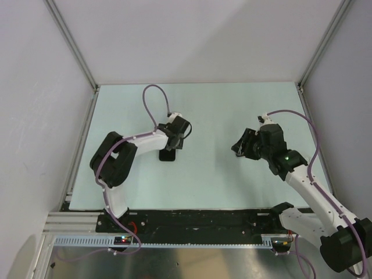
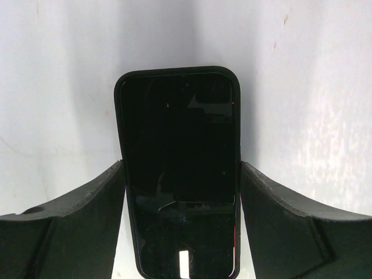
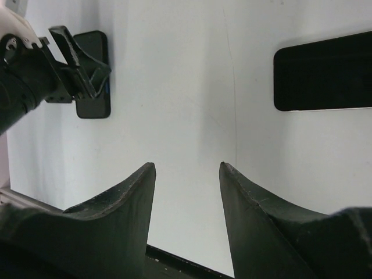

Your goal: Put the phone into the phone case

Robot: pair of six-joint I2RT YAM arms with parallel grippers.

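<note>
The black phone case [image 2: 180,133] lies flat on the white table, its raised rim around a dark glossy inside. My left gripper [image 2: 181,163] is shut on it, one finger against each long side. In the top view the phone case [image 1: 168,156] shows under the left gripper [image 1: 170,149]. The black phone [image 3: 322,78] lies flat at the upper right of the right wrist view, away from the phone case [image 3: 96,99]. In the top view the phone is hidden by the right arm. My right gripper [image 3: 187,164] hangs open over bare table, nothing between its fingers.
White walls with metal posts [image 1: 72,43] close in the table on three sides. A black rail [image 1: 192,221] runs along the near edge by the arm bases. The left arm's purple cable [image 1: 152,96] loops above the table.
</note>
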